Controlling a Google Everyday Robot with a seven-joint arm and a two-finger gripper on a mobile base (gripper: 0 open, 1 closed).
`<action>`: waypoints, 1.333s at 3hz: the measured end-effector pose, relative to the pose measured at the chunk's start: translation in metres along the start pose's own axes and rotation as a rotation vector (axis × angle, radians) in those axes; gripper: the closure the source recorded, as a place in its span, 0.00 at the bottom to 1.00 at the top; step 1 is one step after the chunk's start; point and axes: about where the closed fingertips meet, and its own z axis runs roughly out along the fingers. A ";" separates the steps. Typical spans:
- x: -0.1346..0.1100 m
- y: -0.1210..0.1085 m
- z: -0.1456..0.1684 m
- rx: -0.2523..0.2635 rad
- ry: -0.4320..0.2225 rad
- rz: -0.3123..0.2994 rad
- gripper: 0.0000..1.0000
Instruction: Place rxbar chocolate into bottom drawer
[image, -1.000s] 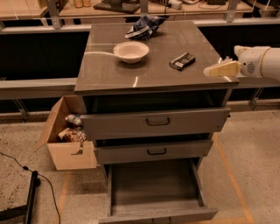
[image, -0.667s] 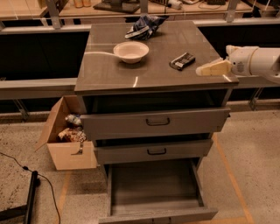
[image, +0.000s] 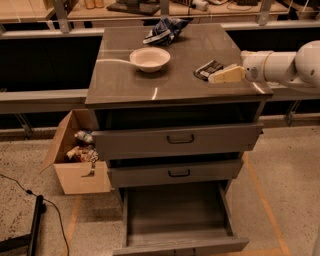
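Observation:
The rxbar chocolate, a small dark flat bar with pale markings, lies on the right part of the grey cabinet top. My gripper, with pale fingers on a white arm reaching in from the right, is just right of and slightly in front of the bar, right by it. The bottom drawer is pulled out at the foot of the cabinet, a shallow grey tray with nothing in it.
A white bowl sits at the middle of the top, with a blue-and-white patterned bag behind it. Two upper grey drawers with black handles stick out slightly. A cardboard box of items stands on the floor to the left.
My gripper has moved left across the cabinet top, from its right edge to right beside the bar. The bar, bowl and drawers have not moved.

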 end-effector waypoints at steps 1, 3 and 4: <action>0.003 0.002 0.023 -0.010 0.015 0.006 0.00; 0.006 0.004 0.059 -0.011 0.028 0.029 0.00; 0.012 0.003 0.070 -0.003 0.044 0.043 0.00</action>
